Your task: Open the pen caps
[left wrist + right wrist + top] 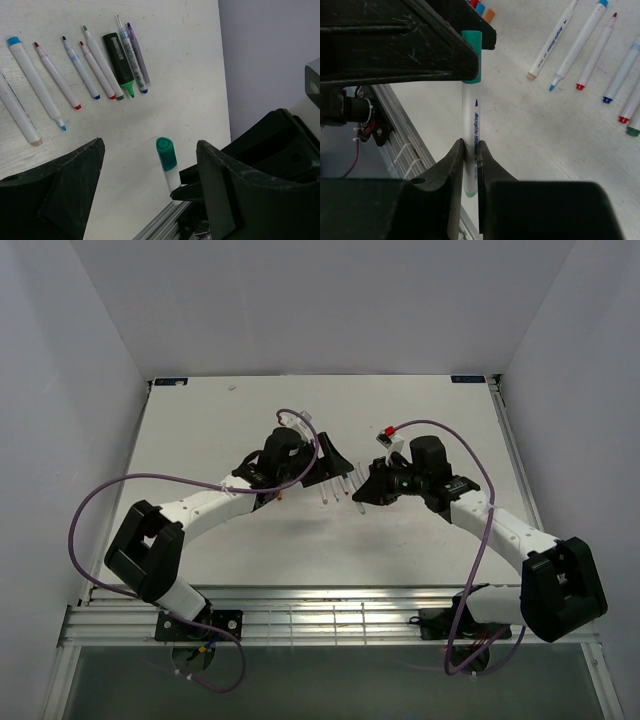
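Note:
My right gripper (471,150) is shut on the lower barrel of a white pen (472,120), which it holds above the table. The pen's green cap (471,57) is on its far end. That green cap (166,152) stands between the wide-apart fingers (75,180) of my open left gripper (150,167), nearer the right finger, with a gap on each side. From above, the left gripper (335,470) and right gripper (366,490) meet at mid-table. Loose pen caps (482,9) in red, blue and orange lie behind the left finger.
Several uncapped white pens (55,80) and a black marker (119,60) lie in a row on the white table (175,75). More pens (590,45) show in the right wrist view. The metal rail (320,620) runs along the near edge, and white walls enclose the table.

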You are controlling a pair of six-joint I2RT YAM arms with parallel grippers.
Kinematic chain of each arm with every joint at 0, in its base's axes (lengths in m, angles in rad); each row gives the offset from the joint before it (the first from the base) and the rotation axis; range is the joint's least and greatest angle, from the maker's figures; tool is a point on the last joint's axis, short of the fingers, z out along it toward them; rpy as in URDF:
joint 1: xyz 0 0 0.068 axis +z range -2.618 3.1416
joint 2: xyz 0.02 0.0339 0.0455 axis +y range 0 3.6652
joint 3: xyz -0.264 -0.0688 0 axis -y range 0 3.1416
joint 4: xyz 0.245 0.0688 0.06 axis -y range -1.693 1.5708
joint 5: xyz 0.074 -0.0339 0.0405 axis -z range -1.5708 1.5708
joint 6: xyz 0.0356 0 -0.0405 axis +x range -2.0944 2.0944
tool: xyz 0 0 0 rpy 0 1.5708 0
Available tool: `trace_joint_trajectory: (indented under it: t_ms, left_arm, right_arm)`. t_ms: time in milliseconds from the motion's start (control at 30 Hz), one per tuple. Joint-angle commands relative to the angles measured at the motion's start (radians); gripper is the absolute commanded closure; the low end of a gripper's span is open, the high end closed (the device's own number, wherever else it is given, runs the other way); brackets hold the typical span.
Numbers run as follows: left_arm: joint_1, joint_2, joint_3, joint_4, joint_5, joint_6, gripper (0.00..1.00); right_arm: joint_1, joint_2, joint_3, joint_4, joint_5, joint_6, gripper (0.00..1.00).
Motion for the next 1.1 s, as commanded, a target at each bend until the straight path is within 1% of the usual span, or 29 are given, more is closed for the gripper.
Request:
trace_joint_trajectory:
  t_ms: [0, 167, 267, 367, 400, 433, 533, 633, 733, 767, 900, 933, 967, 1000, 1067]
  left_arm:
    - [-0.011, -0.013, 0.023, 0.058, 0.022, -0.032, 0.16]
    - [-0.014, -0.007, 0.019, 0.058, 0.011, -0.039, 0.18]
    - [-0.017, -0.005, 0.019, 0.058, 0.012, -0.047, 0.25]
    - [-0.024, -0.008, 0.014, 0.058, 0.005, -0.058, 0.33]
    - [-0.025, -0.005, 0.014, 0.058, 0.002, -0.058, 0.40]
    - [-0.025, -0.007, 0.013, 0.056, 0.000, -0.059, 0.44]
    - [-0.027, -0.008, 0.011, 0.056, -0.008, -0.058, 0.54]
    - [-0.027, -0.008, 0.014, 0.050, -0.014, -0.056, 0.66]
    - [-0.027, -0.007, 0.014, 0.049, -0.012, -0.058, 0.71]
    - [-0.027, -0.007, 0.014, 0.047, -0.012, -0.059, 0.76]
    - [-0.027, -0.010, 0.013, 0.035, -0.020, -0.058, 0.86]
    - [-0.027, -0.013, 0.013, 0.036, -0.023, -0.059, 0.88]
    - [-0.027, -0.014, 0.013, 0.035, -0.023, -0.061, 0.89]
    - [-0.027, -0.014, 0.011, 0.038, -0.021, -0.064, 0.90]
    - [-0.027, -0.013, 0.011, 0.040, -0.014, -0.070, 0.91]
  right_arm:
    - [0.037, 0.017, 0.061, 0.077, -0.015, 0.009, 0.92]
    - [0.065, 0.030, 0.077, 0.092, -0.003, 0.026, 0.92]
    - [0.069, 0.043, 0.078, 0.097, 0.016, 0.032, 0.92]
    - [0.072, 0.060, 0.080, 0.107, 0.017, 0.040, 0.92]
    - [0.072, 0.068, 0.083, 0.109, 0.020, 0.043, 0.92]
    - [0.075, 0.071, 0.084, 0.109, 0.024, 0.045, 0.92]
    - [0.083, 0.072, 0.087, 0.106, 0.031, 0.043, 0.92]
    - [0.083, 0.071, 0.091, 0.103, 0.045, 0.043, 0.92]
    - [0.085, 0.066, 0.089, 0.114, 0.051, 0.049, 0.92]
    - [0.083, 0.065, 0.086, 0.118, 0.056, 0.054, 0.92]
    - [0.085, 0.045, 0.058, 0.155, 0.063, 0.052, 0.92]
    - [0.085, 0.043, 0.052, 0.161, 0.062, 0.049, 0.91]
    - [0.085, 0.043, 0.049, 0.166, 0.059, 0.045, 0.82]
    - [0.085, 0.046, 0.048, 0.169, 0.057, 0.034, 0.76]
    - [0.085, 0.062, 0.055, 0.169, 0.041, 0.020, 0.69]
